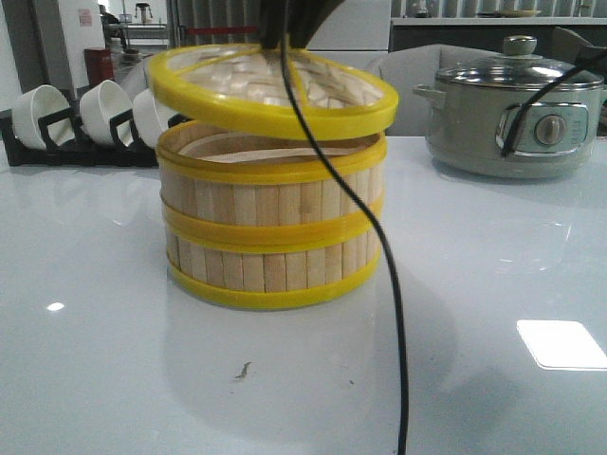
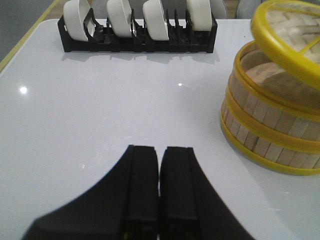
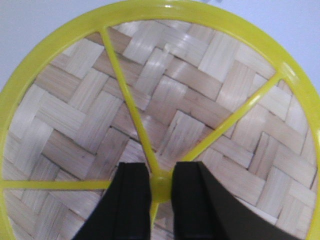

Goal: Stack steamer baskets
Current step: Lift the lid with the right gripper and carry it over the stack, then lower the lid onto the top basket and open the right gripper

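Note:
Two steamer baskets stand stacked on the white table, the upper basket (image 1: pixel 275 194) on the lower basket (image 1: pixel 275 267). They also show in the left wrist view (image 2: pixel 270 125). A woven bamboo lid with a yellow rim (image 1: pixel 275 90) hangs tilted just above the stack. My right gripper (image 3: pixel 161 187) is shut on the yellow hub at the middle of the lid (image 3: pixel 165 90). In the front view only its dark underside shows, at the top edge (image 1: pixel 294 24). My left gripper (image 2: pixel 159 150) is shut and empty, over bare table to the left of the stack.
A grey-green electric pot with a glass lid (image 1: pixel 512 123) stands at the back right. A black rack of white bowls (image 1: pixel 76 118) stands at the back left, also in the left wrist view (image 2: pixel 137 40). A black cable (image 1: pixel 398 313) hangs in front of the stack.

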Controlling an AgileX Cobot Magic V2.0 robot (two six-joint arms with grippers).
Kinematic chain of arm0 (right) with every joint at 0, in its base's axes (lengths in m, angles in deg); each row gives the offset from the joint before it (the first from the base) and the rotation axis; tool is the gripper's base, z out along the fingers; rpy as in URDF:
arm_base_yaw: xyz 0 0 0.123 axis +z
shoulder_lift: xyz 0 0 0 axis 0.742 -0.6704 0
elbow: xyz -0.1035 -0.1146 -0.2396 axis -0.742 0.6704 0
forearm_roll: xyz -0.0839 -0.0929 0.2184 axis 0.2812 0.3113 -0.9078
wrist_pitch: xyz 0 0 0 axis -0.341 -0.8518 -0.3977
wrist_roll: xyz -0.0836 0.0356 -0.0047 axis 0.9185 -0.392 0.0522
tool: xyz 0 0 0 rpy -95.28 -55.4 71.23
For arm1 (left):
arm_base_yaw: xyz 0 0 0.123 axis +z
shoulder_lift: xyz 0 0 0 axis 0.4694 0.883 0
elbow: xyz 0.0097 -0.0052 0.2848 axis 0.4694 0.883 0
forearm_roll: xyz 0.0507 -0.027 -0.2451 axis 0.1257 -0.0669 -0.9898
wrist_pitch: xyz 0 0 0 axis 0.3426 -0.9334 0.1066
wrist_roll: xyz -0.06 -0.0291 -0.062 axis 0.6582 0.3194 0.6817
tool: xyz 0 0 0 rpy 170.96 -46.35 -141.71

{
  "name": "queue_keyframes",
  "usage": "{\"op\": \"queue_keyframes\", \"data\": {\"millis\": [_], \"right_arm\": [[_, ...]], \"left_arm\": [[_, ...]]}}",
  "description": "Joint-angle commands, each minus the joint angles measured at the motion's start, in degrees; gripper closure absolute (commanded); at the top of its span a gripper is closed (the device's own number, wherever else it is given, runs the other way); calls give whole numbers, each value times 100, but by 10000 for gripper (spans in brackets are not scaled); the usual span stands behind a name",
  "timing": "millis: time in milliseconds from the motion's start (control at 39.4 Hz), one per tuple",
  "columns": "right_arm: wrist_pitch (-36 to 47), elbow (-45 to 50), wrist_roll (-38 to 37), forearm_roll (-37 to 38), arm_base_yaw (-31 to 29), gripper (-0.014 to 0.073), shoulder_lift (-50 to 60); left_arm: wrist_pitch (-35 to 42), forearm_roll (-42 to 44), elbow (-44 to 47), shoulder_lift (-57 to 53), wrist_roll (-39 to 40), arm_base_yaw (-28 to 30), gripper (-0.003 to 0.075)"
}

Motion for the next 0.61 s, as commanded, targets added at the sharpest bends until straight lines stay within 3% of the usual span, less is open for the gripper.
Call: {"op": "queue_keyframes", "data": {"millis": [0,584], "right_arm": [[234,-248,67,26,25,538,227],[483,-248,78,122,7,538,-99]], "left_arm": [[479,-32,-167,22,41,2,636],[479,-32,-167,22,41,2,636]]}}
